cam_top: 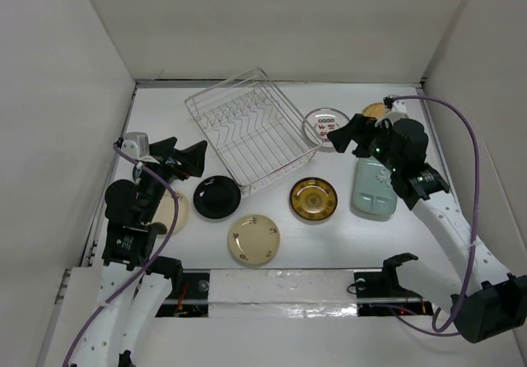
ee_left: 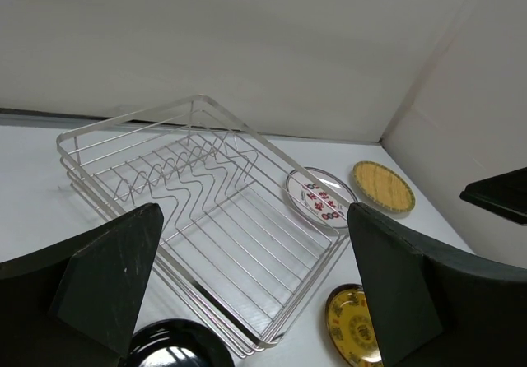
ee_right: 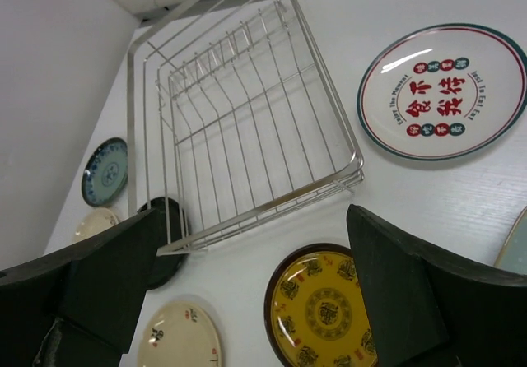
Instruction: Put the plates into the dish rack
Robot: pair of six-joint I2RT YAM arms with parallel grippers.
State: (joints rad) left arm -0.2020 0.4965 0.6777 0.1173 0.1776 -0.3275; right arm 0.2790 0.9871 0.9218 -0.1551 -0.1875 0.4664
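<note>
Loading has not begun: the rectangular silver wire dish rack (cam_top: 251, 128) sits at the far middle of the table with no plate in its zigzag slots. This looks like the approach to a first pick.

The right gripper (cam_top: 347, 132) hovers just right of the rack, jaws spread wide and holding nothing, over the near edge of the white plate with red marks (cam_top: 321, 124), which lies flat just beside the rack's right side. The left gripper (cam_top: 183, 155) hangs off the rack's left side, also spread and empty, above the glossy black plate (cam_top: 217, 197) at the rack's near-left corner.

The next move probably calls for dropping one finger under a plate's rim, since every plate lies flat on the table, then tipping it upright into a slot.

Near the rack's near-right corner lies the brown-and-gold plate (cam_top: 313, 198); a cream plate (cam_top: 254, 239) lies further towards the arms. Right of the rack, the pale green rectangular dish (cam_top: 375, 190) lies partly under the right arm, and a tan round plate (cam_top: 375, 110) is half hidden. Left of the rack, a teal patterned plate (ee_right: 104, 170) is masked by the left arm from above. The rack's raised side wall must be cleared.
</note>
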